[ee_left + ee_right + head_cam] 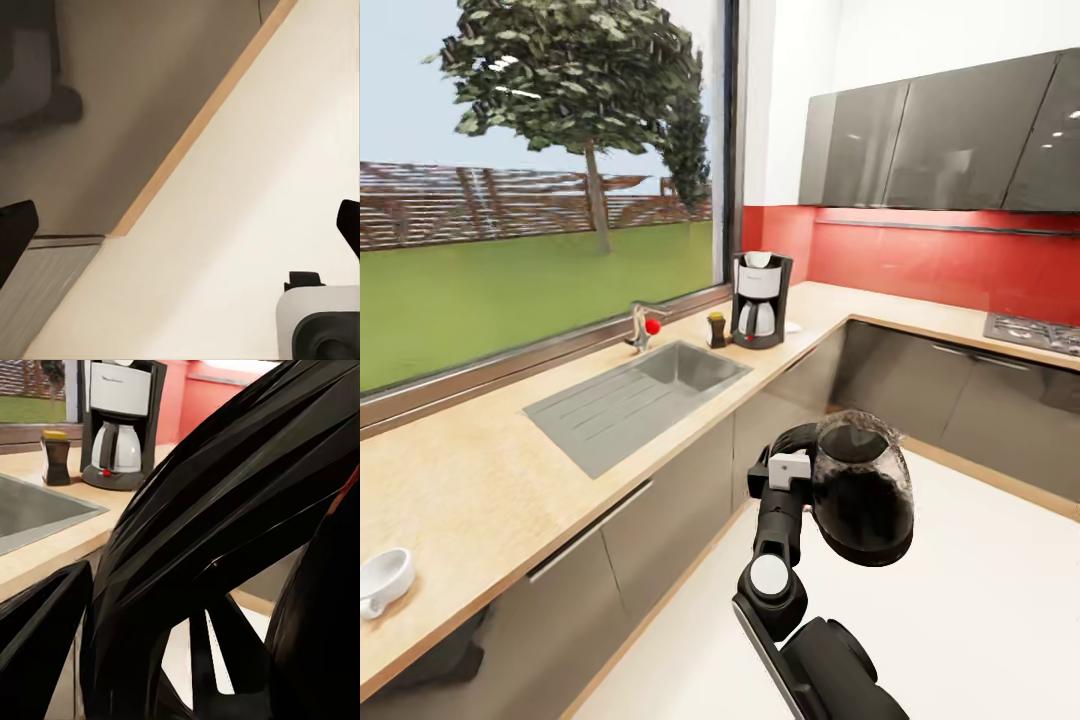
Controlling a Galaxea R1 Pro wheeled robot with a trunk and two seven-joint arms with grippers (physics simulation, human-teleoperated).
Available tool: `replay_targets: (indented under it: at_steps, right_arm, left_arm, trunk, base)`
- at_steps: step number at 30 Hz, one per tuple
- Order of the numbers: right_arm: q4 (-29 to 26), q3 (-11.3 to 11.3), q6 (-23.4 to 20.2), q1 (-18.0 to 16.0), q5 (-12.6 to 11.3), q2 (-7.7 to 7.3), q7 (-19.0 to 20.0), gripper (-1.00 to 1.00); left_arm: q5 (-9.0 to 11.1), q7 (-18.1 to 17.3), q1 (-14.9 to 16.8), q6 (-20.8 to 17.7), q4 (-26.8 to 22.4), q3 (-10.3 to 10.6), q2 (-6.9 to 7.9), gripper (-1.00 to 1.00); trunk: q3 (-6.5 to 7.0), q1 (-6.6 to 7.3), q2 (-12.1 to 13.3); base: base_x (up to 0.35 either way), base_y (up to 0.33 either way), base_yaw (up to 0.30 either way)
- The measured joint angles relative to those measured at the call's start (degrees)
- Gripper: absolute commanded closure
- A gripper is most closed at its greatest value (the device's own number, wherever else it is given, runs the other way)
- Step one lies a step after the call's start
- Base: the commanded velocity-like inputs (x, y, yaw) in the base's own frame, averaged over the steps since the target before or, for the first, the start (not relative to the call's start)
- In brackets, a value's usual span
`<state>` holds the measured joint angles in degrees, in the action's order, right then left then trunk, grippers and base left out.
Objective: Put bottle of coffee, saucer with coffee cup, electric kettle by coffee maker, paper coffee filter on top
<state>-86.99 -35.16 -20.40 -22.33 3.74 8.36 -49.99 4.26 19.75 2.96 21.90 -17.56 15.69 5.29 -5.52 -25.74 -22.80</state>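
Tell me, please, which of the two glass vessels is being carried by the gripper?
The dark glass electric kettle, held by its black loop handle over the floor; the glass carafe sits inside the black coffee maker on the countertop.

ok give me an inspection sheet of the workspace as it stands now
surface: kitchen countertop, beige with wood edge, steel sink set in.
job's things: coffee maker stands in the far corner; bottle of coffee stands beside it on the sink side; coffee cup lies at the near end of the counter; electric kettle is carried above the floor.
clutter: tap with a red knob.
grippers: right gripper shut on the kettle handle; left gripper open over the floor.
cables: nothing seen.
surroundings: window, red backsplash, grey cabinets, hob.
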Motion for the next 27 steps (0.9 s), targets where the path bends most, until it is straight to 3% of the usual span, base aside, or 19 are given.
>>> replay_targets:
  at_steps: [15, 22, 27]
  right_arm:
    - [0.05, 0.0, 0.0, 0.0, 0.0, -0.02, 0.0, 1.0]
    - [0.06, 0.04, 0.0, 0.0, 0.0, -0.02, 0.03, 1.0]
    - [0.02, 0.13, 0.0, 0.0, 0.01, -0.03, 0.01, 1.0]
  left_arm:
    - [0.22, 0.05, 0.0, 0.07, -0.03, -0.1, 0.02, -1.0]
    - [0.29, 0.06, 0.69, 0.4, -1.14, -0.16, 0.15, -1.0]
    - [0.77, 0.07, 3.12, 0.34, -2.95, -0.56, 0.17, -1.0]
  trunk:
    - [0.0, 0.01, 0.0]
    - [0.01, -0.01, 0.01]
    - [0.01, -0.01, 0.01]
  base:
    - [0.19, -0.221, -0.262]
    - [0.052, -0.039, -0.268]
    - [0.003, -0.003, -0.268]
